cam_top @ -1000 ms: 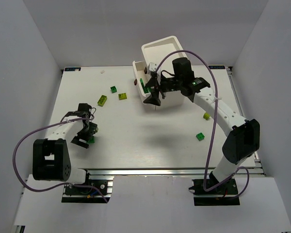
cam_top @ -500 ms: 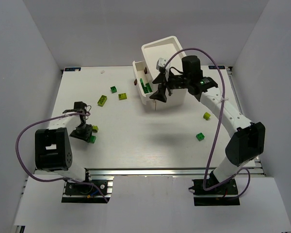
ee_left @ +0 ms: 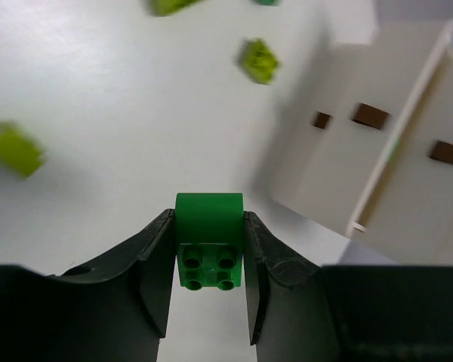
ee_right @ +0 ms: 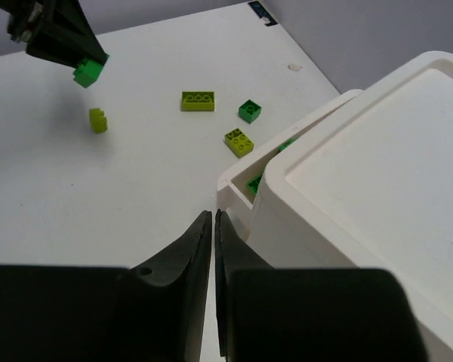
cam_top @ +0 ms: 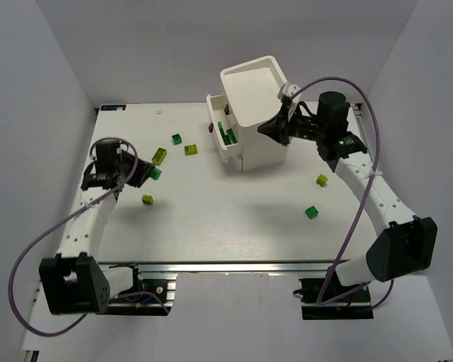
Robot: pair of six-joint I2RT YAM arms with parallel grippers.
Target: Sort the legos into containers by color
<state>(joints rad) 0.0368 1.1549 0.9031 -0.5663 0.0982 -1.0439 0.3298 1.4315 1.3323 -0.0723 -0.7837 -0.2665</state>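
The left gripper (ee_left: 208, 219) pinches a dark green brick (ee_left: 208, 249) near the table's (cam_top: 226, 226) 9 o'clock edge. The right gripper (ee_right: 214, 219), fingers pressed together on nothing, sits beside the white drawer cabinet (cam_top: 257, 90) at 1 o'clock. The cabinet's pulled-out drawer (cam_top: 226, 156) holds green bricks, and a yellow-green brick (cam_top: 147, 199) lies loose at 8 o'clock

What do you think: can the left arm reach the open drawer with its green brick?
Probably yes: only low loose bricks lie between the left gripper, shut on the green brick, and the open drawer; the right gripper sits clear.
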